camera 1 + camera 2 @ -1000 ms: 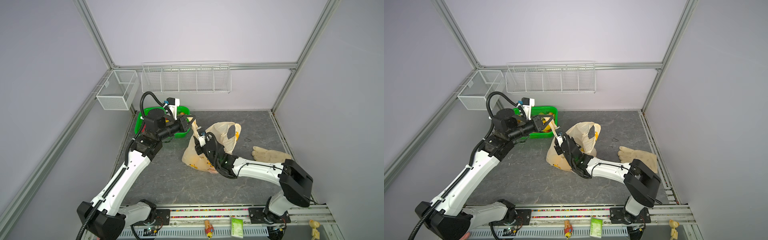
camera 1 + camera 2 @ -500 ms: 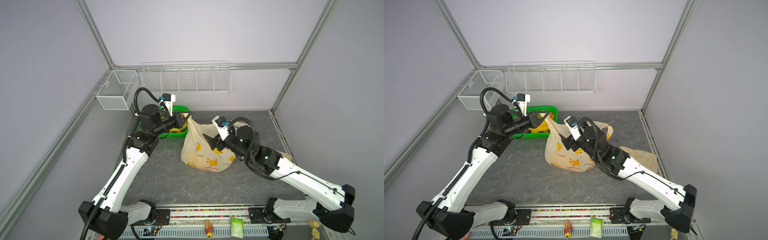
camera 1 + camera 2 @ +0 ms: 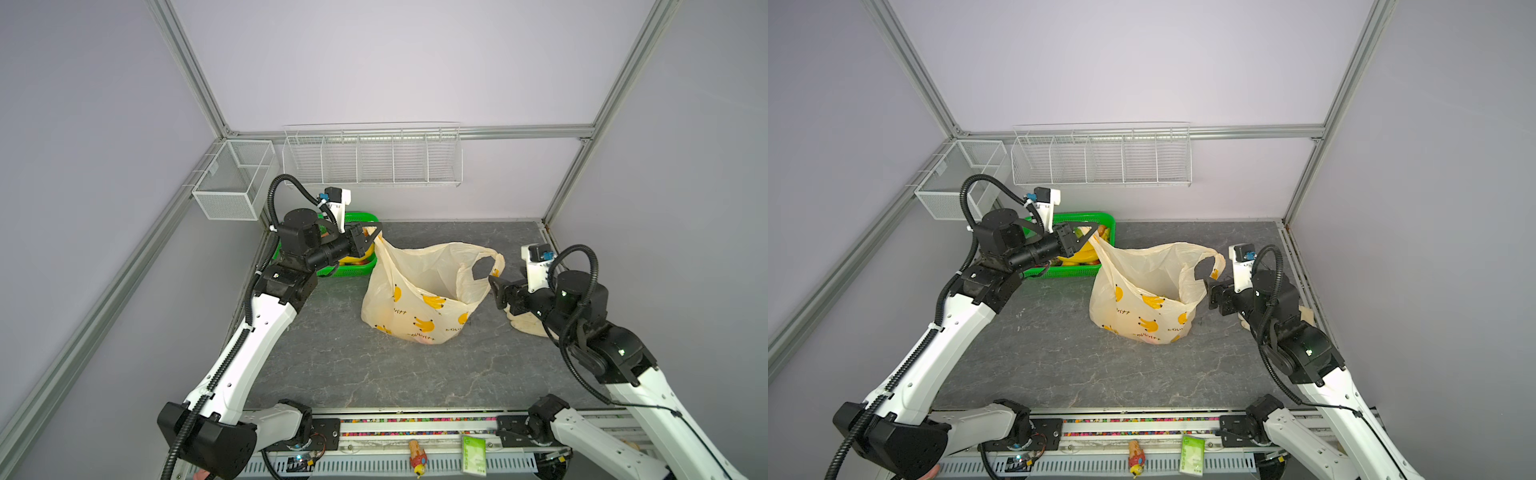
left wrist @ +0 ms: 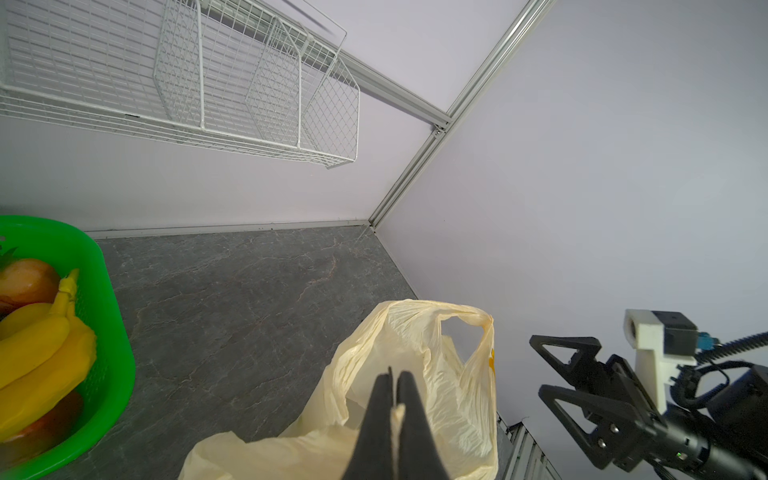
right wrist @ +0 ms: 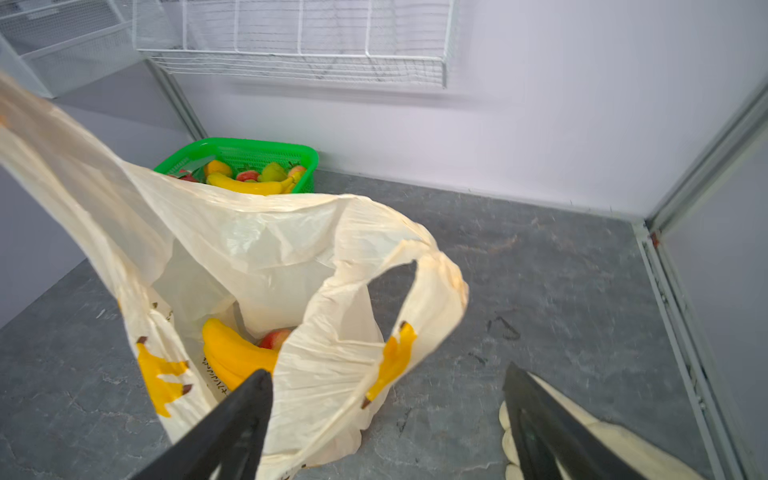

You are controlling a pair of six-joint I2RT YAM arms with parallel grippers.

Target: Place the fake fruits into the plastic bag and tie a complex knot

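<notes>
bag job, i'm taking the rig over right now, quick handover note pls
Left claw: shut on one handle of the bag, holding it up.
Right claw: open, empty, beside the free handle.
Bag stands open; a banana bunch and a red fruit are inside.
More fruits lie in the green basket.
Left to do: move those over, then tie the handles; no knot yet.

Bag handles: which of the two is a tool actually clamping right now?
The handle pulled taut toward the green basket, pinched in the shut left tool. The other loop stands unheld beside the open right tool.
</notes>
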